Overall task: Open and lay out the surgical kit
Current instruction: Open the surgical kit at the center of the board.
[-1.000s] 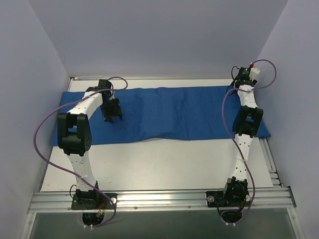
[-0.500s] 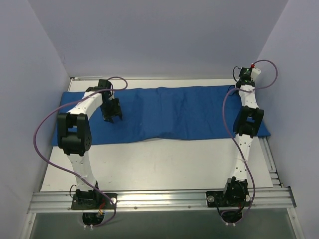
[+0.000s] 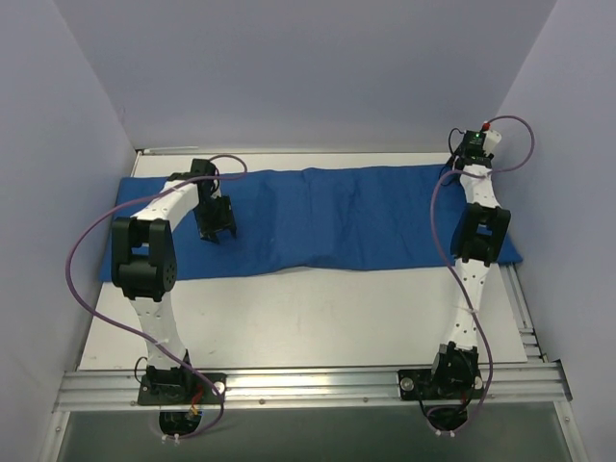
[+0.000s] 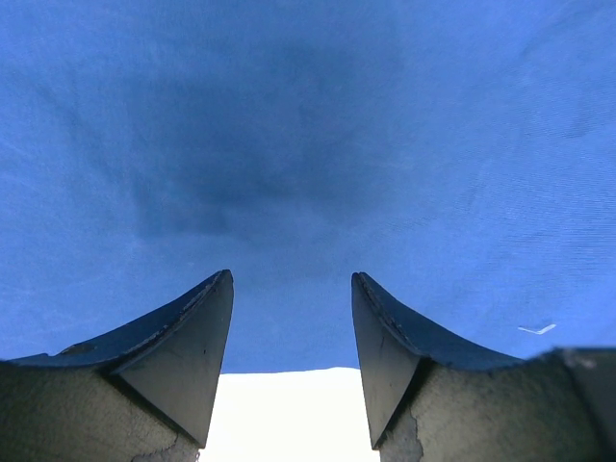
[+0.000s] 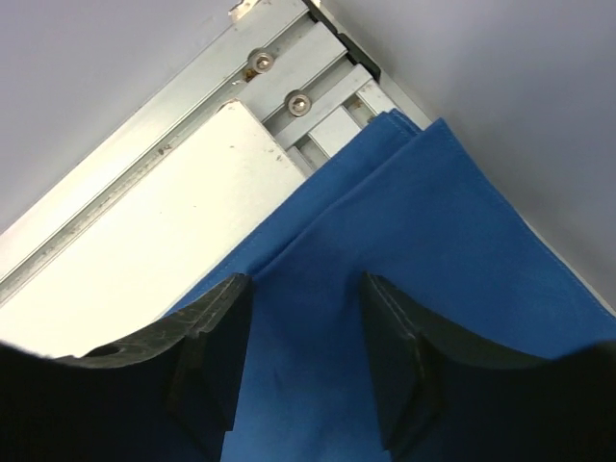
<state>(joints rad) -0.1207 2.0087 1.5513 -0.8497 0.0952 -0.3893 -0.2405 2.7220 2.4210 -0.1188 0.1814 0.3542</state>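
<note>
The surgical kit's blue cloth (image 3: 337,217) lies spread flat in a long strip across the back of the table, with a few wrinkles. No instruments show. My left gripper (image 3: 215,221) is open and empty, low over the cloth's left part near its front edge. In the left wrist view its jaws (image 4: 292,279) stand apart over the cloth (image 4: 308,115). My right gripper (image 3: 466,164) is open and empty over the cloth's far right corner. In the right wrist view its jaws (image 5: 306,279) stand apart above the folded cloth edge (image 5: 462,221).
The white table (image 3: 308,318) lies in front of the cloth. An aluminium rail (image 3: 308,385) carries both arm bases. Slotted rails (image 5: 279,87) run along the far right corner. Grey walls close in on the left, back and right.
The left gripper has shifted slightly toward the front over the cloth. The right wrist has moved a little toward the back corner. The cloth has not moved.
</note>
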